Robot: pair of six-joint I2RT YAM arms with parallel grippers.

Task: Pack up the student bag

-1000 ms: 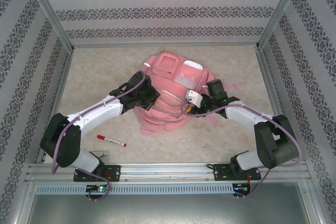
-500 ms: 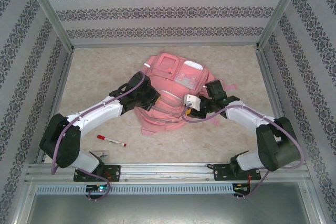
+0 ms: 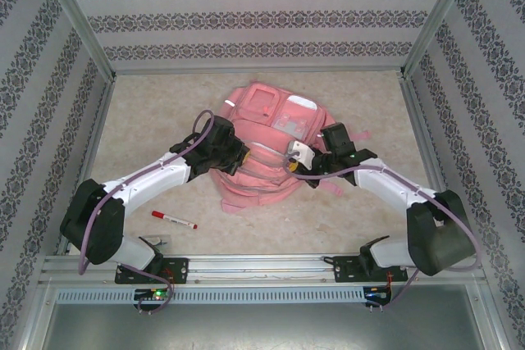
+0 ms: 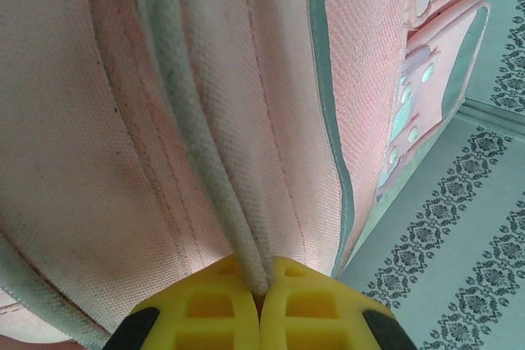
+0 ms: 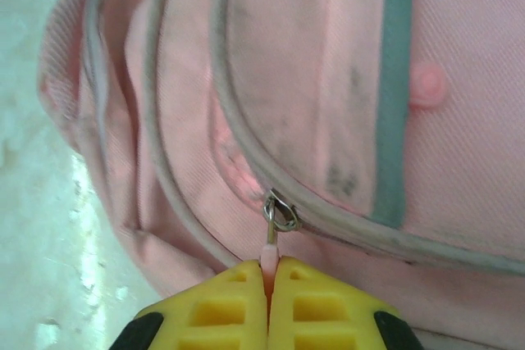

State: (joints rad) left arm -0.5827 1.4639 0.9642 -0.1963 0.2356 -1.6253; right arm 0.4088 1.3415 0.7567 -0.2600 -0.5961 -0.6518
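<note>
Table [image 3: 164,112]: pale mottled surface, enclosed by patterned walls.

Student bag [image 3: 262,125]: pink, laid flat at mid-table between the two arms, front pockets turned upward.

Left gripper [image 4: 262,284]: set at the bag's left side; yellow jaws are pressed together on a piped fold of the bag's fabric [image 4: 205,104].

Right gripper [image 5: 268,284]: set at the bag's right side; jaws are closed tight on the zip pull.

Red pen [image 3: 173,220]: laid on the table near the left arm, apart from the bag.

Zip pull [image 5: 269,252]: pink tab on a metal ring, pinched between the right fingertips.
</note>
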